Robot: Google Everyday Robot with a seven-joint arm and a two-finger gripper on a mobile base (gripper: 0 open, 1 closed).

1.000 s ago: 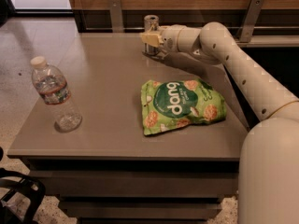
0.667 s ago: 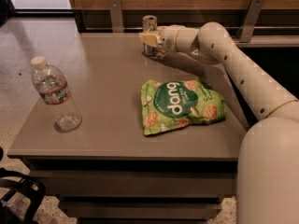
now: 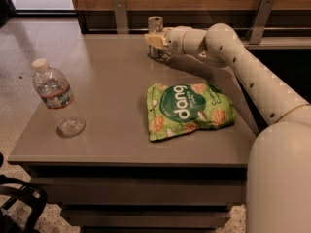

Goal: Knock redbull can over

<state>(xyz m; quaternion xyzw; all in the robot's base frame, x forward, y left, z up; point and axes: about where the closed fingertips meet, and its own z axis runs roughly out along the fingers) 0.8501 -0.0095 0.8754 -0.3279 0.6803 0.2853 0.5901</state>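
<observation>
The redbull can is a slim silver-grey can standing upright at the far edge of the grey table, near the back rail. My gripper reaches in from the right at the end of the cream arm. Its yellowish fingertips sit right against the can's lower half and hide that part.
A clear water bottle with a white cap stands at the table's left front. A green Dang chip bag lies flat right of centre. Two metal rail brackets rise behind the table. My body fills the lower right.
The gripper and the can stay in about the same place at the back of the table. The can still stands upright.
</observation>
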